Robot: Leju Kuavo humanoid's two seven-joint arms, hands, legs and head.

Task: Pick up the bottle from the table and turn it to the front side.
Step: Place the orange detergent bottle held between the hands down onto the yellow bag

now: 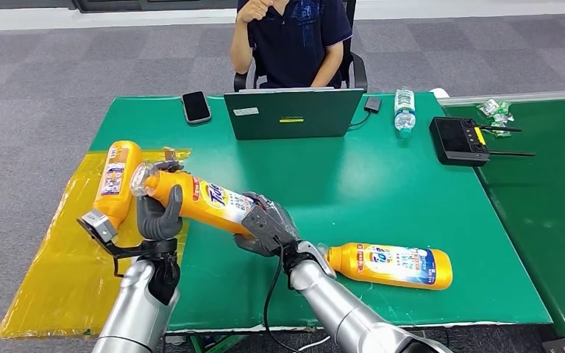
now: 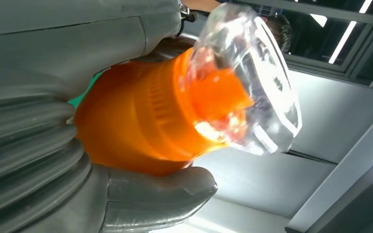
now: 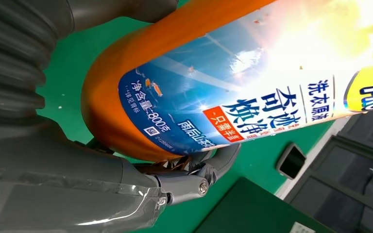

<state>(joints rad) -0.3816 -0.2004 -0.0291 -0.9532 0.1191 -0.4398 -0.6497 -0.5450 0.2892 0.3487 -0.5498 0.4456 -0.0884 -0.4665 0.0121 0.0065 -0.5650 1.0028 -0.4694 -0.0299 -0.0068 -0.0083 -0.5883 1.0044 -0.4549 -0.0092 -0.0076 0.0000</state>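
An orange detergent bottle (image 1: 204, 201) with a clear cap hangs lengthwise above the green table (image 1: 353, 184), held at both ends. My left hand (image 1: 158, 215) grips its neck just behind the cap, and my right hand (image 1: 266, 226) grips its base. The left wrist view has the orange neck (image 2: 141, 121) and clear cap (image 2: 252, 73) between thumb and fingers. In the right wrist view the bottle's blue and white label (image 3: 233, 92) faces the camera, with my fingers (image 3: 194, 174) wrapped under the base. A second orange bottle (image 1: 393, 265) lies on its side to the right, and a third (image 1: 116, 180) lies on the yellow sheet.
A person sits behind an open laptop (image 1: 293, 112) at the far edge. A phone (image 1: 196, 107), a water bottle (image 1: 404, 110) and a black controller (image 1: 460, 140) lie along the back. The yellow plastic sheet (image 1: 66, 272) drapes over the table's left edge.
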